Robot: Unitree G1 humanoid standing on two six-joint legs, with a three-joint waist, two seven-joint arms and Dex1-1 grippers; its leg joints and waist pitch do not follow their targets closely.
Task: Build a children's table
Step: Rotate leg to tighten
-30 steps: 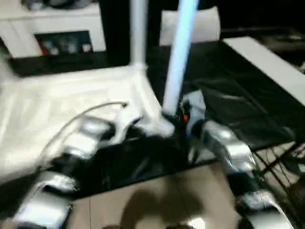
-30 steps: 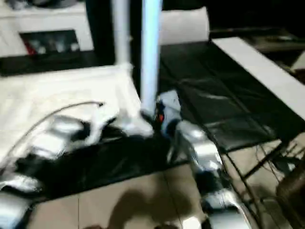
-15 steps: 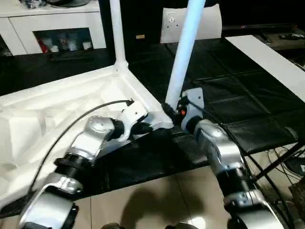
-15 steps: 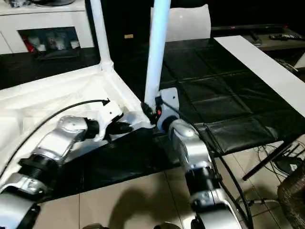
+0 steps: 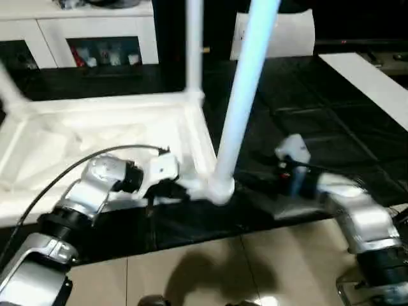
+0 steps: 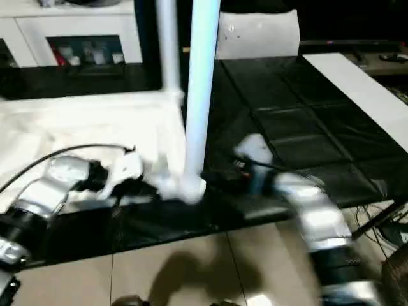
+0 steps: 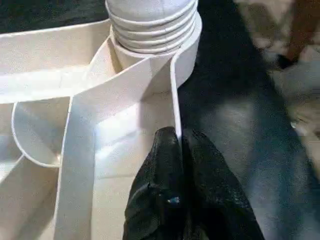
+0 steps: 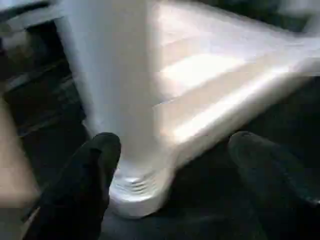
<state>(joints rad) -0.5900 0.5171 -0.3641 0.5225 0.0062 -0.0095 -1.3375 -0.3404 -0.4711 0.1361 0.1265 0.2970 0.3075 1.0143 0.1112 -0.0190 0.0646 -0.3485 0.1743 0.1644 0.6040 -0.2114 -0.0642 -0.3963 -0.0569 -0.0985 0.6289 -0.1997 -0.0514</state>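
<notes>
The upturned table top [image 5: 102, 137] lies on the black mat [image 5: 319, 134] with legs standing in its near-right [image 5: 239, 102] and far-right [image 5: 193, 44] corner sockets, the left gripper [image 7: 181, 150] pinched on its rim wall, the right gripper [image 8: 175, 165] spread wide, holding nothing, so at least two legs seem fitted.

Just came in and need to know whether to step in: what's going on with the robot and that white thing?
The robot is assembling a children's table. The white top lies upside down on a black surface, with legs standing in its corner sockets. The left gripper is shut on the top's rim beside the near corner socket. The right gripper is open, its fingers apart on either side of the near leg, not clamping it.
</notes>
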